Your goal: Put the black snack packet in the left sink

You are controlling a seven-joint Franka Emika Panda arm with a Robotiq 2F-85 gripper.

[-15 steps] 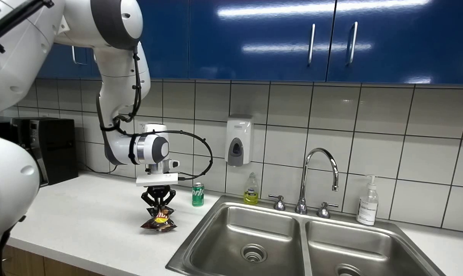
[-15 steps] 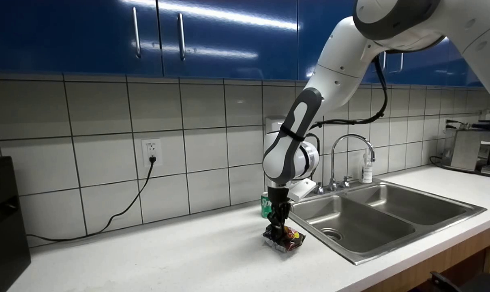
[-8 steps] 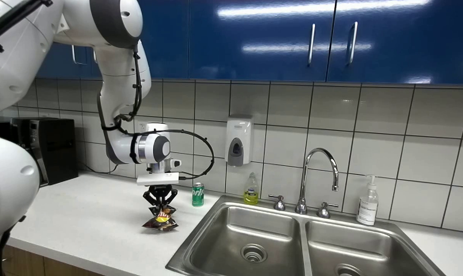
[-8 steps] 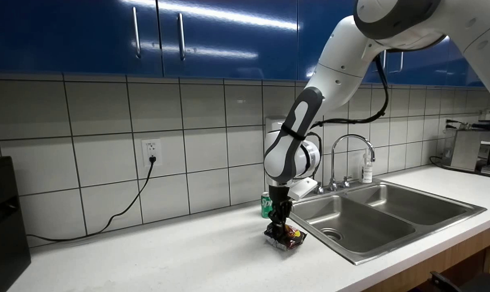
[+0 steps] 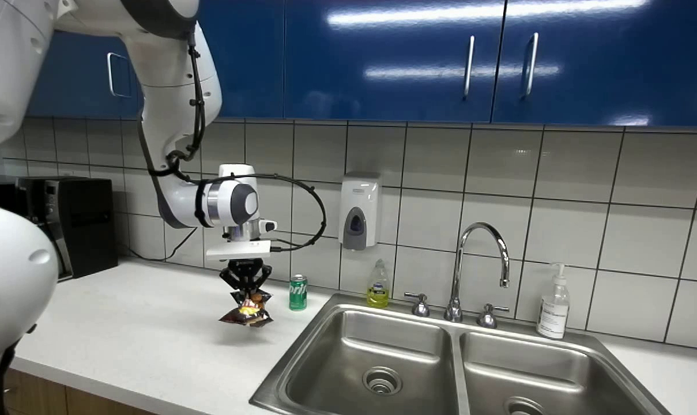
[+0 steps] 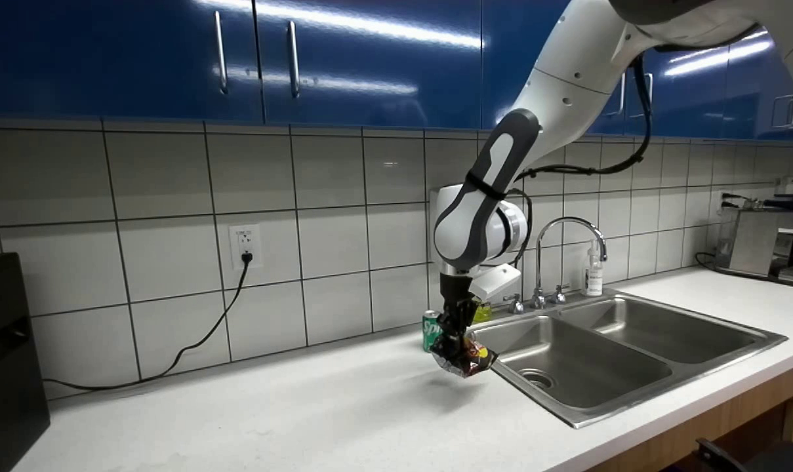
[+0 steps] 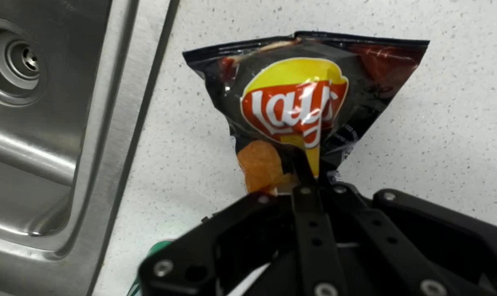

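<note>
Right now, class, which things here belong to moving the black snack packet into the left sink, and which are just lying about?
Part of the job:
black snack packet
gripper, closed on it
left sink

Just lying about:
green can
bottle of yellow liquid
pump bottle
black appliance

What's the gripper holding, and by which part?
The black snack packet, pinched by the gripper around its narrowed middle, just below the Lay's logo in the wrist view.

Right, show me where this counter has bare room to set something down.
Widest: counter between the black appliance and the held black snack packet. Another: between right basin and steel appliance. Crowded: the strip between green can and left sink, and the sinks' back edge with faucet and bottles.
</note>
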